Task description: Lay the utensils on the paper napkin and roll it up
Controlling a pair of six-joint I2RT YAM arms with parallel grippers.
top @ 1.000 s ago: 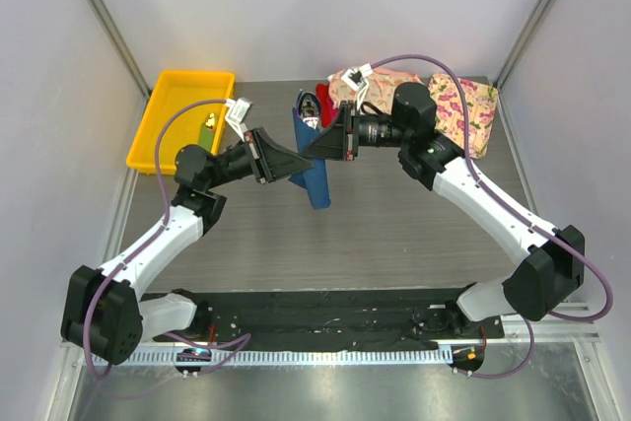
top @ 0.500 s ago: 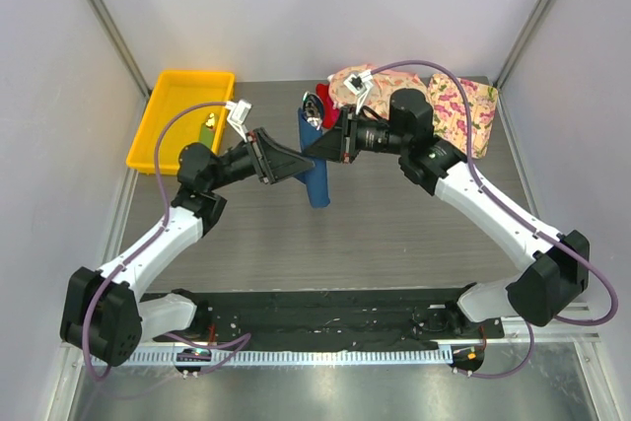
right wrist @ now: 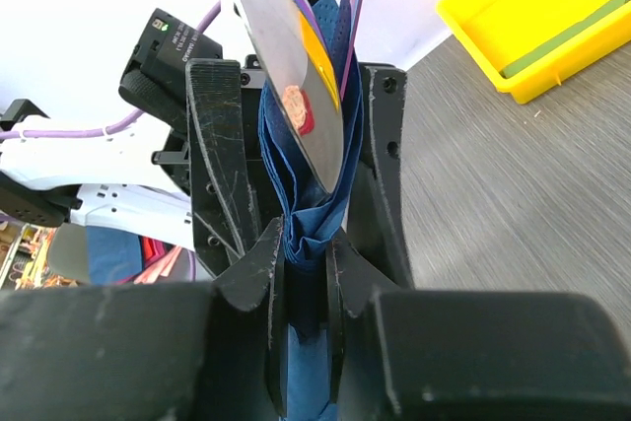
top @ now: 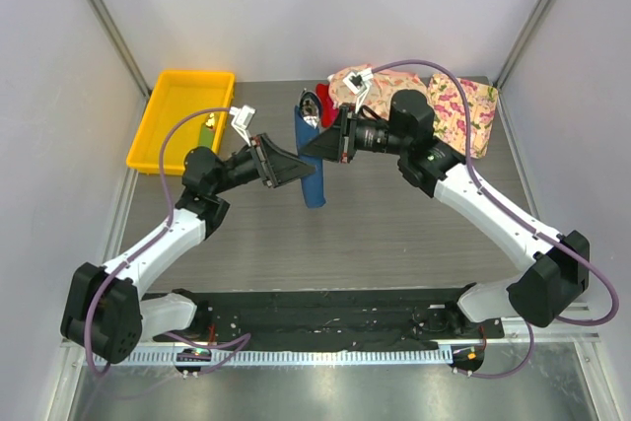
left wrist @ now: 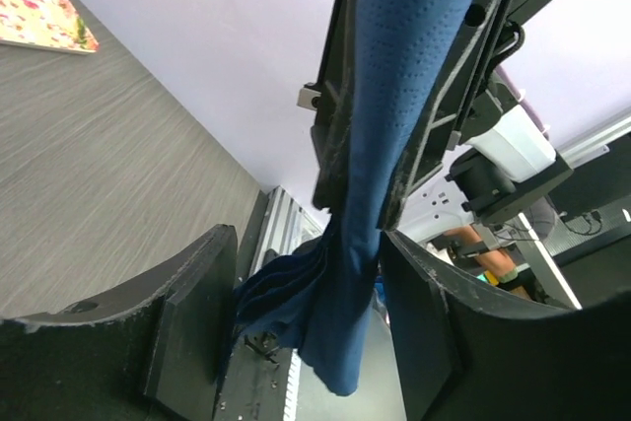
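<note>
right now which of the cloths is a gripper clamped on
The navy paper napkin, rolled up: the right gripper is shut on it. The pink floral cloths and the red cloth lie farther back, in no gripper.

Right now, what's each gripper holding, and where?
Right gripper: jaws shut on the rolled napkin, roughly mid-length, utensils inside. Left gripper: jaws open astride the napkin, clamping nothing.

Brightly, evenly lit from above, with only faint soft shadows beneath both arms. Washed out to white behind the right gripper [right wrist: 306,244], with glare on the spoon head [right wrist: 278,36] above it and the paper napkin [right wrist: 296,206] dark between. Slightly blurred beyond the left gripper [left wrist: 306,288].
</note>
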